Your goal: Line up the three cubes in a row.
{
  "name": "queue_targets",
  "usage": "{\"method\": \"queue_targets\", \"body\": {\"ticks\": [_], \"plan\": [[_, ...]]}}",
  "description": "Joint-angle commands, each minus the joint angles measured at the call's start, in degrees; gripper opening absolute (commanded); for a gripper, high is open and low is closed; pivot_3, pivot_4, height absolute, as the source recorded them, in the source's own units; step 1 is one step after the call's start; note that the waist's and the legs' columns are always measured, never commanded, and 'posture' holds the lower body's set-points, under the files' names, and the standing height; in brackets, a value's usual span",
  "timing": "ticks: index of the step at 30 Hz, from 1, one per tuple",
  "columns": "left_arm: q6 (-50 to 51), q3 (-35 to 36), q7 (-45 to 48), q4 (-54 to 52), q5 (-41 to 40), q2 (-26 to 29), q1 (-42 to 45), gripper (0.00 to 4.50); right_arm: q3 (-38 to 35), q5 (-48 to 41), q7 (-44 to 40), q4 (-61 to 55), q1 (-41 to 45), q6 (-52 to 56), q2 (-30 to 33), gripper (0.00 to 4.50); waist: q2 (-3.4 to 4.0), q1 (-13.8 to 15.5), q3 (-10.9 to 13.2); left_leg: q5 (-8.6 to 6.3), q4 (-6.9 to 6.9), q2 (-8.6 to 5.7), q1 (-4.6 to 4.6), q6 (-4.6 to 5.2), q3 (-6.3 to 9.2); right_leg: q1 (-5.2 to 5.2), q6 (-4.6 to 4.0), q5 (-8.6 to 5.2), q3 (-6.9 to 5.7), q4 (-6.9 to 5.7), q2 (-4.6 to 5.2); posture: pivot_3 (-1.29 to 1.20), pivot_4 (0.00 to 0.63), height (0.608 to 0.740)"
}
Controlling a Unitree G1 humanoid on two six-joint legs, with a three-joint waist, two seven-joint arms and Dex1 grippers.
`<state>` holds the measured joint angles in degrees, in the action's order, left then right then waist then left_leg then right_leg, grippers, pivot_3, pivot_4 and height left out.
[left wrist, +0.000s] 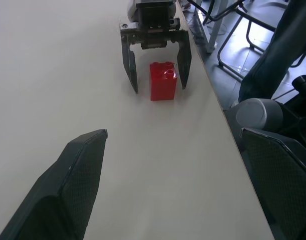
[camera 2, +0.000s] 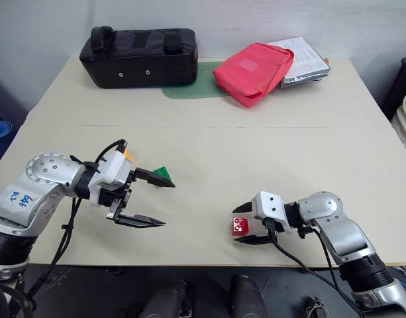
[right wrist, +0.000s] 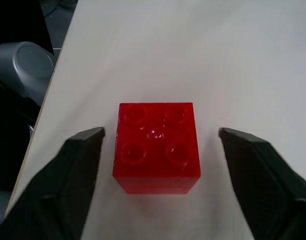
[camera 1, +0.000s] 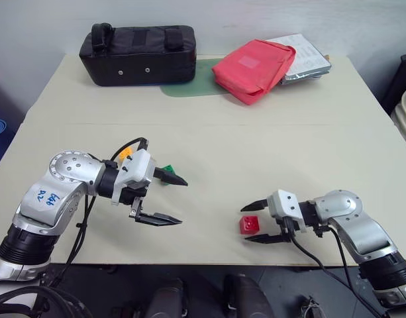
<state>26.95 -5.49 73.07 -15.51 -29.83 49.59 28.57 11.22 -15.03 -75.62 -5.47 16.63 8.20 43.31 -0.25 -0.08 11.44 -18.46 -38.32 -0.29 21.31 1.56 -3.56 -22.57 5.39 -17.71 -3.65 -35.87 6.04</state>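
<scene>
The red cube (right wrist: 157, 145) stands studs-up on the table near the front edge. My right gripper (camera 1: 244, 224) is open around it, one finger (right wrist: 85, 155) on each side with a gap to the cube on both. The green cube (camera 1: 167, 169) lies just behind the upper finger of my left gripper (camera 1: 183, 201). The orange-yellow cube (camera 1: 125, 153) sits farther left, partly hidden behind that wrist. My left gripper is open and empty, pointing right toward the red cube (left wrist: 162, 81).
A black bag (camera 1: 140, 53), a green mat (camera 1: 189, 87), a red pouch (camera 1: 252, 69) and silvery packets (camera 1: 307, 59) lie along the table's far side. The table's front edge (camera 1: 209, 263) runs close to the red cube.
</scene>
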Motion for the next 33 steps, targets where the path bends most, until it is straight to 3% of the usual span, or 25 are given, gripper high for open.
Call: {"method": "queue_targets", "body": {"ticks": [1,10,16,21,26,30,33], "plan": [[0.3,3.0,-1.4,-0.8,-0.4,0.5,-1.4,4.50,-3.8,-3.4,-0.7,-4.3,-0.3,2.0,2.6,4.46,0.00,0.0,0.0,0.00,0.00,0.00,0.00,0.00,0.00,0.00,0.00,0.00,0.00,0.00,0.00,0.00,0.150,0.740],[1.9,23.6,-10.3,-0.6,0.8,4.6,-21.0,4.50,-22.3,-17.9,-1.8,-4.0,0.7,18.0,14.2,4.46,0.01,-0.1,0.0,-0.01,0.09,0.04,-0.03,0.00,0.13,0.03,-0.03,-0.01,-0.05,0.26,0.09,0.00,0.150,0.740],[2.9,42.4,-11.9,-1.3,1.5,3.1,-39.6,4.50,-28.1,-20.5,-1.8,0.9,1.8,21.1,16.9,4.46,0.02,-0.4,0.0,-0.14,0.21,0.01,-0.04,0.06,0.09,-0.01,-0.07,-0.03,-0.02,0.35,0.23,0.00,0.150,0.740],[2.2,49.3,-12.8,-0.7,2.0,1.2,-48.0,4.50,-28.5,-20.6,-2.0,0.8,0.9,21.2,17.1,4.46,0.02,-0.1,0.0,-0.25,0.26,0.02,-0.04,0.02,0.12,-0.02,-0.13,-0.07,-0.06,0.37,0.25,0.00,0.150,0.740],[2.8,47.8,-13.4,-1.5,0.8,2.6,-46.3,4.50,-27.5,-20.8,-1.2,0.2,1.4,21.5,16.2,4.46,0.02,0.1,0.0,-0.41,0.25,-0.01,-0.04,-0.14,0.12,-0.01,-0.14,-0.07,-0.10,0.36,0.36,0.00,0.150,0.740],[3.7,39.4,-15.0,-2.3,1.1,4.7,-37.6,4.50,-26.8,-21.0,-0.7,-0.7,2.3,21.9,15.8,4.46,0.03,-0.1,0.0,-0.39,0.25,-0.01,-0.03,-0.17,0.13,0.00,-0.15,-0.06,-0.12,0.34,0.37,0.00,0.150,0.740],[3.6,28.4,-18.3,-0.7,5.0,4.7,-27.1,4.50,-26.6,-21.3,0.0,-1.9,2.6,22.5,15.5,4.46,0.07,-0.1,0.0,-0.32,0.25,-0.02,-0.04,-0.03,0.09,0.00,-0.14,-0.06,-0.11,0.33,0.36,0.00,0.150,0.740]]}}
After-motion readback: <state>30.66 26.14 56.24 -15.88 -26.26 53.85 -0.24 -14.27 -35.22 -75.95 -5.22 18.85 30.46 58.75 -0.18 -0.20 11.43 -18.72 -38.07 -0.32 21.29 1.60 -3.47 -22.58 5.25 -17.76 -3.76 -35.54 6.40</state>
